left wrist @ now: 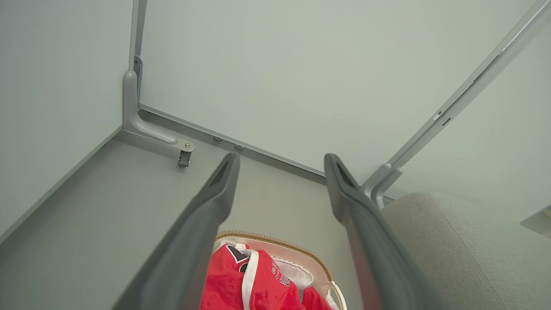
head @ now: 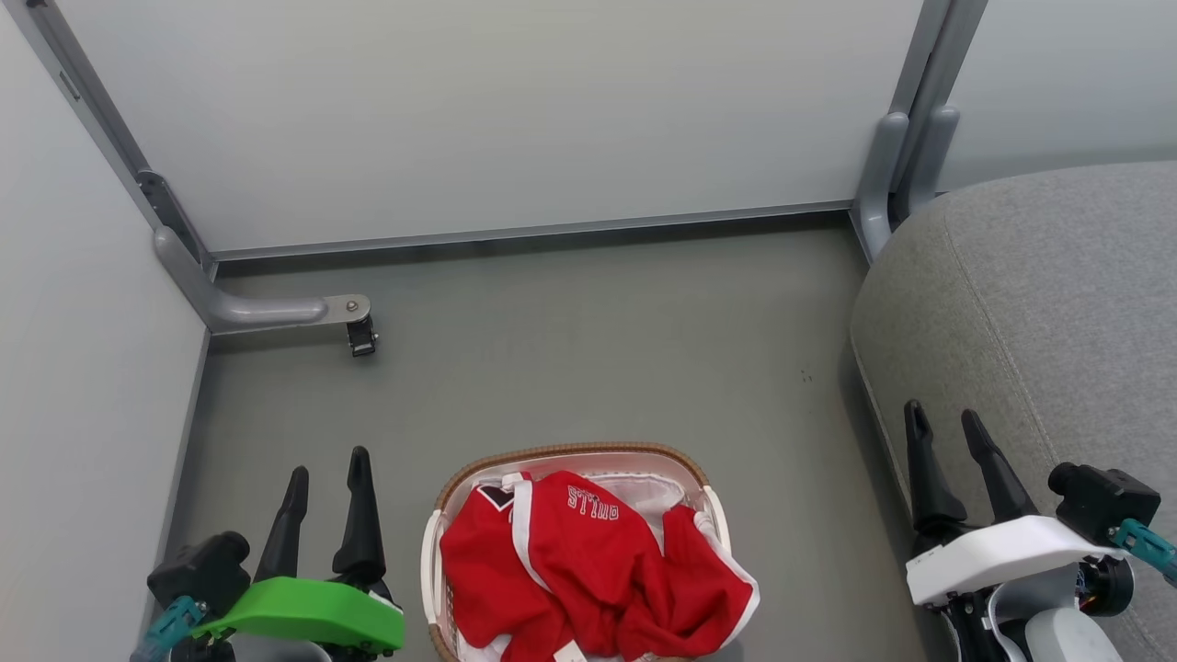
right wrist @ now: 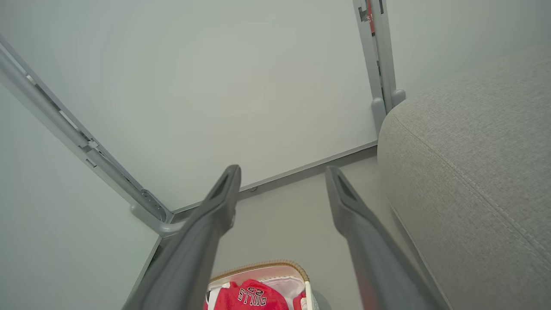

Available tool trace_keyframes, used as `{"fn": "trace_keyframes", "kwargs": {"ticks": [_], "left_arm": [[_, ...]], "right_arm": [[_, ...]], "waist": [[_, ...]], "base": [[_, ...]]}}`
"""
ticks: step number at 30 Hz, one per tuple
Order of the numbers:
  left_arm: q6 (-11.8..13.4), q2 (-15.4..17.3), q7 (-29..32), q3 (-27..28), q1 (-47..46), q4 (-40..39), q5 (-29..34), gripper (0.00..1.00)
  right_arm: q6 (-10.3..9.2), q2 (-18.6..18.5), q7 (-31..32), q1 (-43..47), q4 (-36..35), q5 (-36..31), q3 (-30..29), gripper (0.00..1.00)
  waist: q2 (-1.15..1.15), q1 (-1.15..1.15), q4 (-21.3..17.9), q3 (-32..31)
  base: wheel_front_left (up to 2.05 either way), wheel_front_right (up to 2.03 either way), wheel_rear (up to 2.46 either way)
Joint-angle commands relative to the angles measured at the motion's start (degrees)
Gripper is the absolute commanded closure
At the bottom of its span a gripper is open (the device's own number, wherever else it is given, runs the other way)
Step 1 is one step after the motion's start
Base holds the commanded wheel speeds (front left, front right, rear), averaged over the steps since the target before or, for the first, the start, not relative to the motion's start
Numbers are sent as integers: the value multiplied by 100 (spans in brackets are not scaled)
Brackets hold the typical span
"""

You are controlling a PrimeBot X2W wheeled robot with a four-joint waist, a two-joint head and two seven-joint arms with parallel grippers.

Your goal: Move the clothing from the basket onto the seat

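Red clothing [head: 588, 570] fills the basket [head: 570, 449] (grey seat [head: 1039, 303] at right); left pincer [head: 328, 462] and right pincer [head: 941, 410] both released

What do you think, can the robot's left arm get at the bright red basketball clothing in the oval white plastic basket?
Probably yes: the left gripper is open beside the basket, and the clothing lies uncovered on top.

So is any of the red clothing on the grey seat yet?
No, the red clothing lies heaped in the basket on the floor, and the visible part of the grey seat bears none of it.
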Motion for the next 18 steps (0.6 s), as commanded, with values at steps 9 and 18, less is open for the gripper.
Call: {"fn": "trace_keyframes", "kwargs": {"ticks": [9,18], "left_arm": [[111,43,-173,-118,6,189,467,0],[162,46,-278,-209,-8,294,860,0]], "right_arm": [[3,-42,-170,19,63,-630,71,0],[2,-48,-281,17,133,-1060,128,0]], "waist": [[0,0,4,1],[0,0,12,-1]], "base": [[0,0,0],[0,0,0]]}}
